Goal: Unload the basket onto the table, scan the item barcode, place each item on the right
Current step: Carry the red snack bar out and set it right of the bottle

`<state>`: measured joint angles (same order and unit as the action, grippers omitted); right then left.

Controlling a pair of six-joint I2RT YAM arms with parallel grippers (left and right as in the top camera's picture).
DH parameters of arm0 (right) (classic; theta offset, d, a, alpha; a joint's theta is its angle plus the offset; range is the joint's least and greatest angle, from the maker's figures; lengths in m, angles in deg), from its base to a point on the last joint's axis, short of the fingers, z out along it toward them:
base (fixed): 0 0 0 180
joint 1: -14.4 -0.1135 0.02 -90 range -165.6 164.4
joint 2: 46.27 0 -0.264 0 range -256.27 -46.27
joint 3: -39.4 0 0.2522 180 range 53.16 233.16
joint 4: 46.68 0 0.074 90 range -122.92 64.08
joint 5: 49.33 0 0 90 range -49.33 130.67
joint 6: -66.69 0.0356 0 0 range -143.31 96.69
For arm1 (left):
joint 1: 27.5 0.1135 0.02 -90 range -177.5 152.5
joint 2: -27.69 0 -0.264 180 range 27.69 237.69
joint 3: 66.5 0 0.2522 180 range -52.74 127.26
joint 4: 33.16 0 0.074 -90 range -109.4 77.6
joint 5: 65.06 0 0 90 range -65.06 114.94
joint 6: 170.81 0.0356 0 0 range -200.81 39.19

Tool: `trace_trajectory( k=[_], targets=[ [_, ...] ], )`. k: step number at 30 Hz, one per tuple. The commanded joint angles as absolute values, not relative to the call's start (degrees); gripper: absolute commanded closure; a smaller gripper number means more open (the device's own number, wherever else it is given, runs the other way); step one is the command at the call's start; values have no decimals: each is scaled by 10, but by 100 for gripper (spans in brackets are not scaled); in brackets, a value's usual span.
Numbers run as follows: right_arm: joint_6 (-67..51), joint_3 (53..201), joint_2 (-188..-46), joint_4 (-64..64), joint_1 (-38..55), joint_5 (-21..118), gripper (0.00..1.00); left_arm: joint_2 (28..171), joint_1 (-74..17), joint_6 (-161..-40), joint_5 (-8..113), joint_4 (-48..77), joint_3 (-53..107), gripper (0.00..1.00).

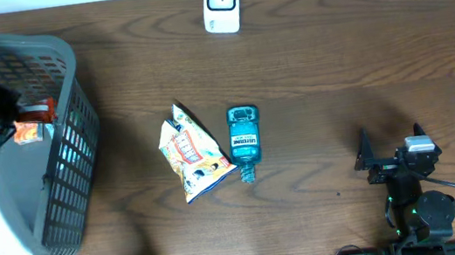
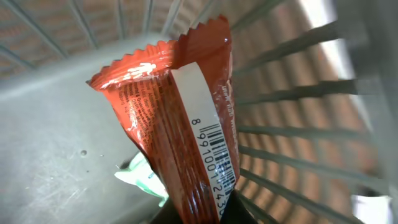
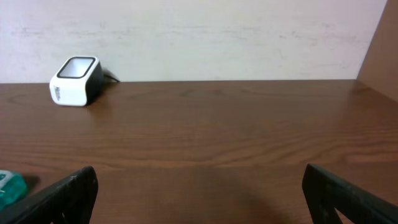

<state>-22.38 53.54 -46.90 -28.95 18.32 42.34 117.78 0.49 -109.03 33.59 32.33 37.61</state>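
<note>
Dark brown wood-grain worktop (image 1: 331, 43), smooth, backed by a plain pale wall (image 3: 217, 37). A boxy white scanner (image 1: 221, 3) stands at its far edge. Mid-worktop lie a crinkled snack bag (image 1: 191, 154) and, just beside it, a teal plastic bottle (image 1: 244, 138). Inside the grey slatted basket (image 1: 74, 165), the left jaws are clamped on a glossy orange packet (image 2: 161, 124), zigzag-edged, its white barcode strip (image 2: 211, 143) facing the wrist camera. The right jaws stand wide apart, holding nothing.

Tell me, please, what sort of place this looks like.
Probably a mock shop checkout on a brown wooden table: a small white barcode scanner stands at its far edge, a grey plastic slatted basket contains an orange-red foil packet with a printed barcode, and a teal mouthwash bottle lies nearby.
</note>
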Motion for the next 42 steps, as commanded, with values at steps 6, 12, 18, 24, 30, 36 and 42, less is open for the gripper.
trace_trajectory(
  k=[6,12,18,24,30,36,42],
  targets=[
    [-216,535,-467,-288,181,423,1,996,-49,-1120,406,290,379,92],
    [-216,535,-467,-288,181,423,1,943,-205,-1107,408,259,379,92],
    [-216,535,-467,-288,181,423,1,992,-408,-1046,344,255,364,92],
    [-216,535,-467,-288,181,423,1,1114,-538,-1003,330,249,359,92],
    [-216,535,-467,-288,180,423,1,1251,-621,-961,331,222,359,92],
    [-216,535,-467,-288,181,423,1,1353,-671,-960,332,188,359,92],
    [-216,535,-467,-288,181,423,1,1428,-693,-961,333,164,359,92]
  ],
)
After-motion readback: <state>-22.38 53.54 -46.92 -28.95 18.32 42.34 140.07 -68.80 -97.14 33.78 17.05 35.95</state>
